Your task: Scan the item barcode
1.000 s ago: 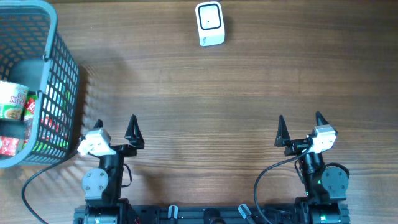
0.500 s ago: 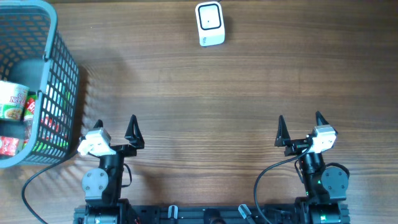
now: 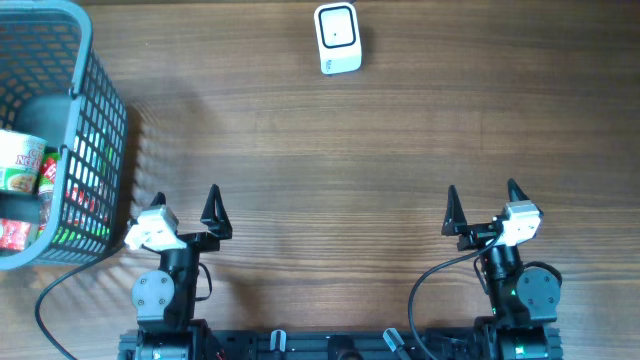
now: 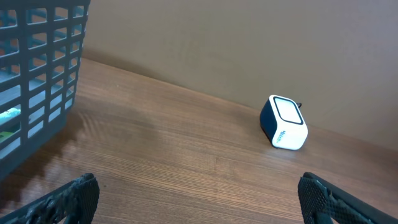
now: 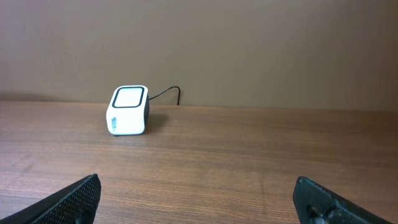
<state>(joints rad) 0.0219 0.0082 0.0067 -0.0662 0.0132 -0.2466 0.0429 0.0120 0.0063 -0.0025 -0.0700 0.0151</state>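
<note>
Items (image 3: 20, 162) lie unpicked in the basket (image 3: 100, 130), left of the scanner (image 3: 337, 38); left hand (image 3: 186, 197) and right hand (image 3: 482, 190) spread, empty.

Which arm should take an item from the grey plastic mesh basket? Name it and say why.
Left. The left gripper, open, sits just beside the grey plastic mesh basket of packaged goods; the right gripper, also open, is across the table, farther from it.
</note>
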